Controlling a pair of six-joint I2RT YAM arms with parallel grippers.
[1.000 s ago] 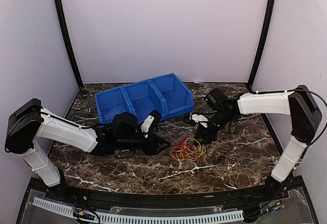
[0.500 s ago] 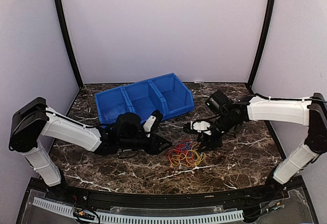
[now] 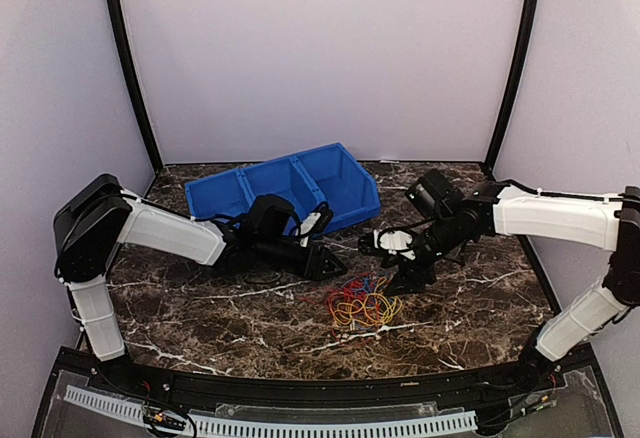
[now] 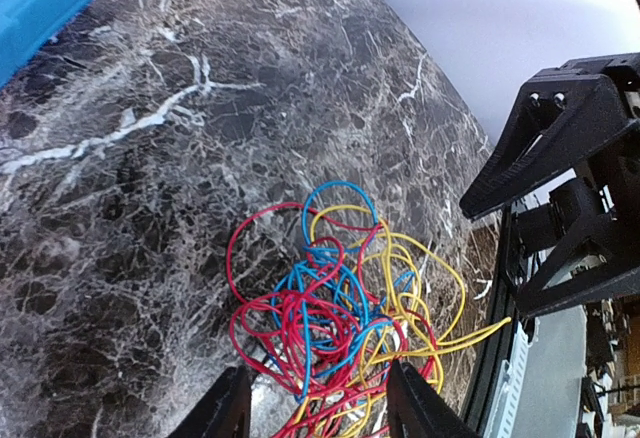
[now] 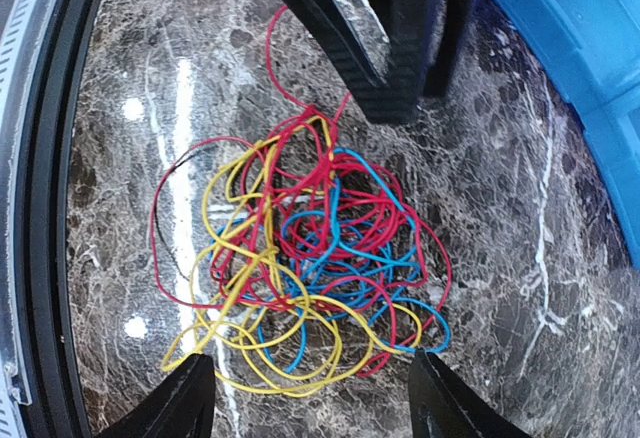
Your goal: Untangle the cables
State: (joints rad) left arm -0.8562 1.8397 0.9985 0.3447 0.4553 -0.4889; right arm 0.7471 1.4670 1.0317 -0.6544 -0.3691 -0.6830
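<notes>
Left gripper (image 4: 318,398): jaws apart | right gripper (image 5: 312,378): jaws apart | cables (image 3: 362,303): on table (image 3: 200,298), outside bin (image 3: 340,183)

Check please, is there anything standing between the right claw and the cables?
Nothing visible does. In the right wrist view the cables lie on the table directly ahead of the open right claw. The left claw is at the far edge of the bundle, not in between.
</notes>
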